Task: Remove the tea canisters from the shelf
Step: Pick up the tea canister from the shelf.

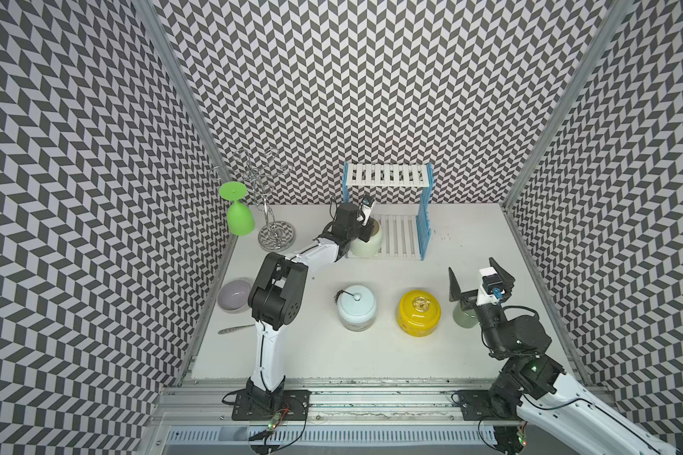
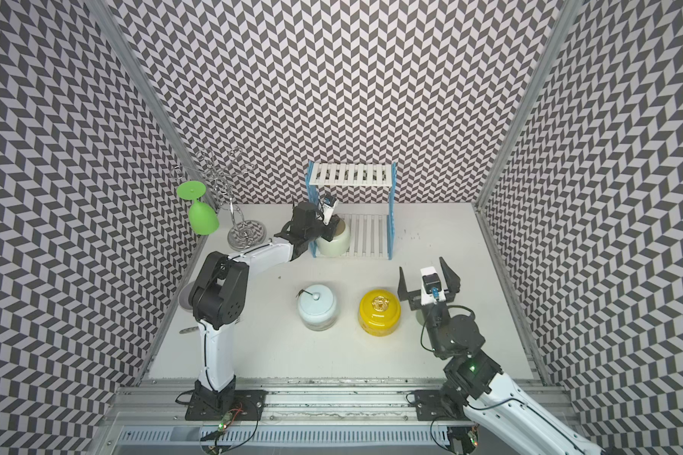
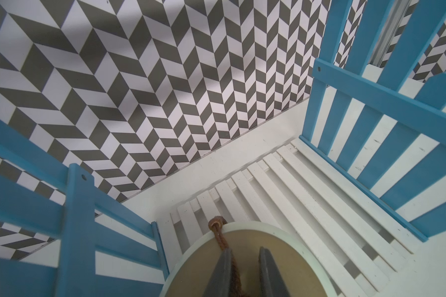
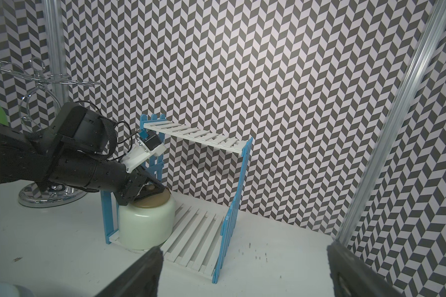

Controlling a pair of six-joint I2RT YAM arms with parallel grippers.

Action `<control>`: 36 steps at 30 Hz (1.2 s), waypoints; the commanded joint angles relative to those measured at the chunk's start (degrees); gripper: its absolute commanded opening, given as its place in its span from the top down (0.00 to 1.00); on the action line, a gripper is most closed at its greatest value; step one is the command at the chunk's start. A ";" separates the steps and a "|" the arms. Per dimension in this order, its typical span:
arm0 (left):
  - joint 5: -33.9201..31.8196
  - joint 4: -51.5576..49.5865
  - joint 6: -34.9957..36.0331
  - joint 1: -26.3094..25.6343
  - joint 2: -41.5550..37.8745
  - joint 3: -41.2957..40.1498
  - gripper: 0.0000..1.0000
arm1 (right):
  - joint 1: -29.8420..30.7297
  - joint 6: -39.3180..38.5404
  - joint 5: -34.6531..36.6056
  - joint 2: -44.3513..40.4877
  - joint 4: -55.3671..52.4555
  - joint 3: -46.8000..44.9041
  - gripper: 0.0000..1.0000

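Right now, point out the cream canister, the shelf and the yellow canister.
cream canister (image 4: 146,221): right wrist view, side wall.
shelf (image 1: 387,176): in a top view, upper slatted board.
yellow canister (image 1: 418,316): in a top view, glossy lid.

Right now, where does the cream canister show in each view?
Top view: cream canister on the lower board of the shelf, left end.
Top view: same spot.
Left wrist: bottom edge, brown lid up close.
Right wrist: lower left of centre.
Shared landmark: the shelf's blue sides.
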 commanded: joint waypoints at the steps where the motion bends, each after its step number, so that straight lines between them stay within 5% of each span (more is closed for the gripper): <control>1: 1.15 -0.40 2.29 0.70 -0.76 -0.55 1.00 | -0.44 -0.41 0.90 -0.18 3.01 -0.61 0.00; 18: 10.51 1.77 4.91 0.92 -6.70 1.45 1.00 | -0.45 -0.78 0.94 -0.96 3.32 -0.92 0.01; 36: 18.94 -7.52 7.23 0.83 -19.32 0.59 1.00 | -0.44 -1.02 1.38 -1.05 3.44 -0.96 0.00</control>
